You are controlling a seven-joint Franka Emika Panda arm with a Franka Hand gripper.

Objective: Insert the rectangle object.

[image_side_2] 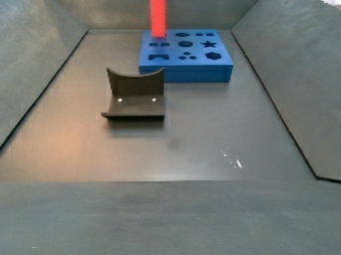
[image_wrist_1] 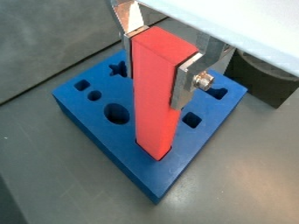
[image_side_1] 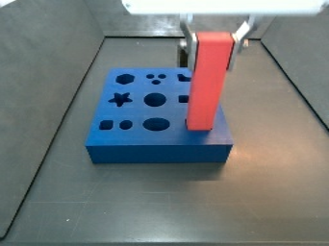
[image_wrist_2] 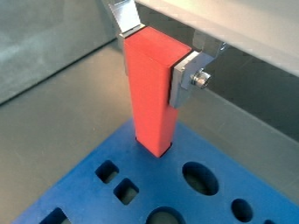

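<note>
Red and rectangular, the tall plastic block [image_wrist_1: 158, 92] is hanging upright in the gripper [image_wrist_1: 163, 35], whose flat silver fingers [image_wrist_1: 188, 80] are clamping its upper end from opposite sides, so the hand is closed firmly on the piece. In both wrist views the block's lower end is sitting at a corner region of the blue foam-like board with shaped cut-outs [image_wrist_1: 111, 131], and it is looking as though the tip is just entering, or resting at, a rectangular hole there; how deep it is going I cannot tell. In a side view the red block [image_side_1: 207, 82] is standing over the near right part of the blue board [image_side_1: 141, 144]. What could go wrong: if the block is tilting slightly or sitting off-centre, its edges may be catching on the hole's rim, and pressing down would then be jamming it or shoving the board sideways across the floor; a twist in the grip could be doing the same. The floor is a dull dark grey sheet [image_side_2: 200, 169] with sloping grey walls around it, and the dark L-shaped fixture [image_side_2: 134, 97] is standing well apart from the board [image_side_2: 193, 60].
</note>
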